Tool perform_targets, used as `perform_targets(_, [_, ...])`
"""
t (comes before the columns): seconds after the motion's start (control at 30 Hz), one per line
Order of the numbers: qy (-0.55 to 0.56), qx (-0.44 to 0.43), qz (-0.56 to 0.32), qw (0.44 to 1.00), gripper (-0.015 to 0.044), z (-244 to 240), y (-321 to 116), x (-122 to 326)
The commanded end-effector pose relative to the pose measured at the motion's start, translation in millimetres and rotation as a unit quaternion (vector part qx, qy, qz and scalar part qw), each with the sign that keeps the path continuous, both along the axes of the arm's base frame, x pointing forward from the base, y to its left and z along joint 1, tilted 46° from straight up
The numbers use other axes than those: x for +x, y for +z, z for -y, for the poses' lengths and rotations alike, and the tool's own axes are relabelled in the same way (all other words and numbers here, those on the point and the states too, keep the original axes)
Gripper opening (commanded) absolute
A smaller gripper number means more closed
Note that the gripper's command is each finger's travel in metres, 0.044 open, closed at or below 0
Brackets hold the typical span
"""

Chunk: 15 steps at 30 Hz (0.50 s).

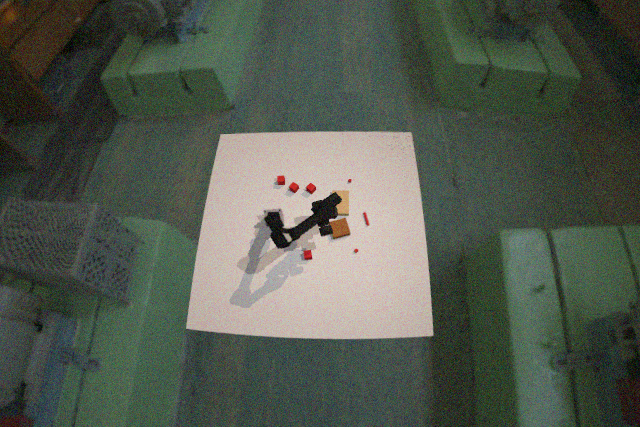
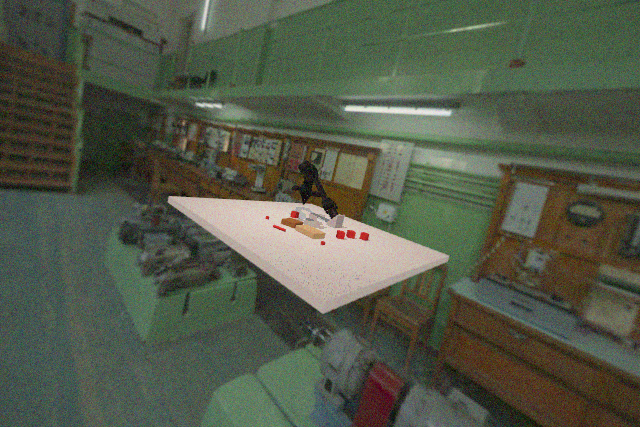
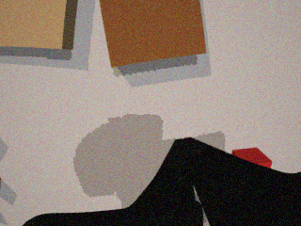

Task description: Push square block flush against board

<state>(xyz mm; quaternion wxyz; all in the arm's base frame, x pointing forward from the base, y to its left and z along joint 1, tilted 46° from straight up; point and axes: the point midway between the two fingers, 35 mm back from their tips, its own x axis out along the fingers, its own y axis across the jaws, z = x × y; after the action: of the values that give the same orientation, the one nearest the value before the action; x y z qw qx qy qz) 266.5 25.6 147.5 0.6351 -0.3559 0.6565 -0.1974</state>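
Note:
The square block [image 1: 340, 228] [image 2: 292, 222] [image 3: 155, 30] is brown and lies flat on the table. The board [image 1: 343, 203] [image 2: 310, 231] [image 3: 33, 24] is light tan and lies beside it. In the wrist view a strip of table shows between them, narrower toward the top, and the block is turned a little relative to the board. The far ends of both are cut off there. My gripper [image 1: 324, 229] [image 2: 303, 202] [image 3: 183, 146] is shut and empty, raised above the table on the arm-base side of the block. The arm hides part of the board in the top view.
Three red cubes [image 1: 280, 180] [image 1: 293, 187] [image 1: 310, 188] lie past the board's side. Another red cube [image 1: 307, 254] [image 2: 294, 214] [image 3: 252, 156] lies on the block's side. A red stick [image 1: 366, 218] [image 2: 279, 228] and two tiny red pieces [image 1: 349, 180] [image 1: 355, 250] lie beyond the parts.

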Motion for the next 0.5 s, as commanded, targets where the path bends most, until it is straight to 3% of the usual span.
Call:
perform_targets(0.0, [-0.003,0.002,0.002,1.000,0.0000,-0.5,0.1,-0.1])
perform_targets(0.3, [-0.002,0.000,0.002,1.000,0.0000,0.2,0.1,0.3])
perform_targets(0.47, [-0.053,0.007,0.055,0.997,0.0000,6.2,-0.4,8.3])
